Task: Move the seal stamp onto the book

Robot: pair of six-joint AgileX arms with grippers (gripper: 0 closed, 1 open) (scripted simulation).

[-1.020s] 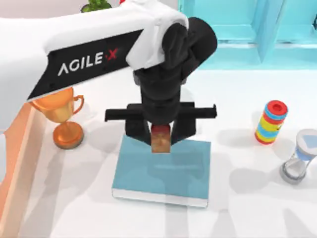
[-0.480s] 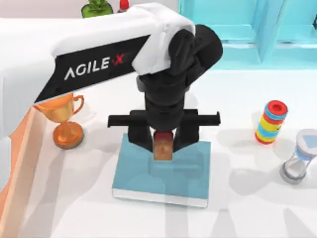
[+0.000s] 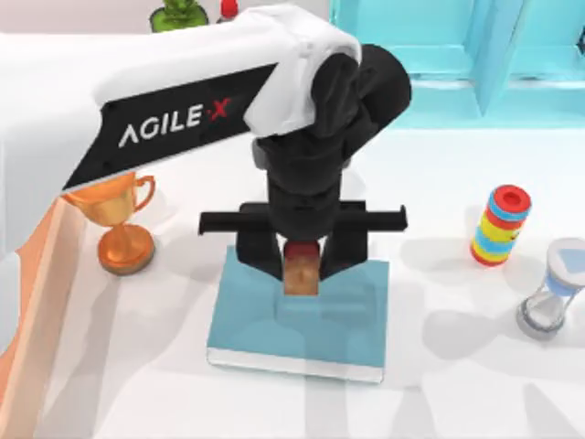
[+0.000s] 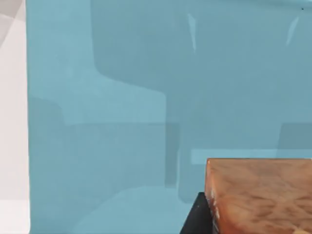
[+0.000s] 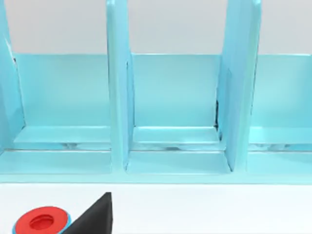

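Seen from above, the left AgileX arm reaches in from the upper left of the frame and ends over the middle of the white surface (image 3: 439, 393). Its left pincer (image 3: 303, 267) is clenched on the seal stamp (image 3: 302, 270), the dark fingers pressed to both sides of the amber block, whose red top shows just under the wrist. The stamp sits over the upper middle of the book (image 3: 274, 325), a teal rectangle lying flat at centre frame; whether its base touches the cover cannot be told. The left wrist view shows the stamp's amber side (image 4: 258, 195) close above the teal cover (image 4: 97, 122). A golden trophy (image 3: 119, 219) stands at centre left, a striped cylinder (image 3: 500, 226) and an hourglass (image 3: 553, 288) at right, and a light-blue shelf unit (image 3: 457, 55) at upper right.
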